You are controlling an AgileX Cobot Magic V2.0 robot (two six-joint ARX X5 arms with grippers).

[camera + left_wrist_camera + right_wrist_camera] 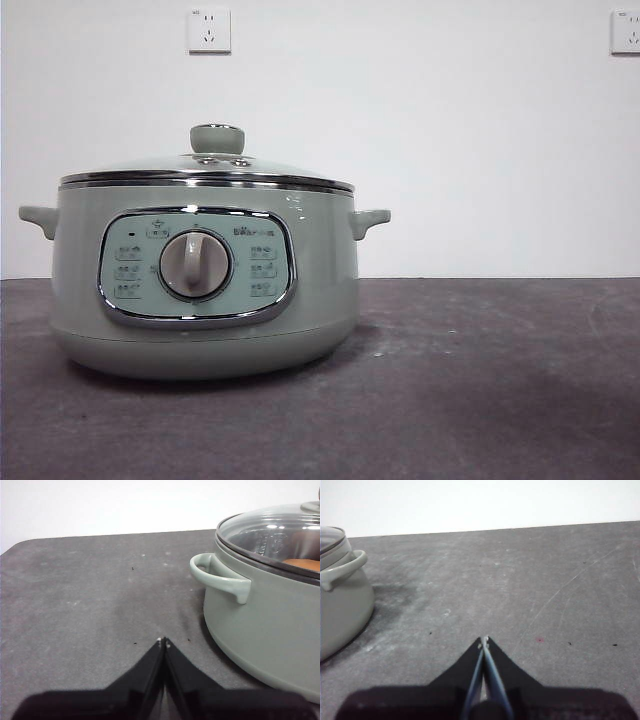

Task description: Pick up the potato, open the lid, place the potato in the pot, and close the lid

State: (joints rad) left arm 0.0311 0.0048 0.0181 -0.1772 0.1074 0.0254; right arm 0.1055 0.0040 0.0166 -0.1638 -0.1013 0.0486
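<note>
Nearest you, both sets of fingers are pressed together and hold nothing: the left gripper (164,641) hangs over bare tabletop (90,600) just beside the pot (205,280), the right gripper (484,640) over open tabletop with the pot further off. Move outward and you find the lid (205,168) seated squarely on the pot's rim. Through its glass, an orange-brown shape shows, apparently the potato (302,564) inside. You can judge the task essentially finished; nothing remains but to wait.
</note>
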